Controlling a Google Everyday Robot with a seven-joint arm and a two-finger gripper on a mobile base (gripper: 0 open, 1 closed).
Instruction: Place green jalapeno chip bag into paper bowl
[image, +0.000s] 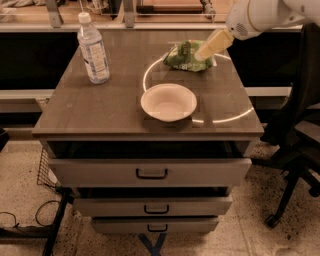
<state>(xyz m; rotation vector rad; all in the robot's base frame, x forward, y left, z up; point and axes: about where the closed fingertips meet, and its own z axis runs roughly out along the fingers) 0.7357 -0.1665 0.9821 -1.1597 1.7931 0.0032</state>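
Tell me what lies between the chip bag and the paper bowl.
Only bare tabletop with a reflected light arc, in the camera view. The gripper is at the bag's right edge.

A smooth matt hand (201, 54) hangs over the crinkly green jalapeno chip bag (180, 55), beyond the matt paper bowl (168, 101).

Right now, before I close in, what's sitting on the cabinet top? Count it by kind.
water bottle: 1
green jalapeno chip bag: 1
paper bowl: 1
Total: 3
The gripper is not counted; it hangs over the bag's right edge, behind the bowl.
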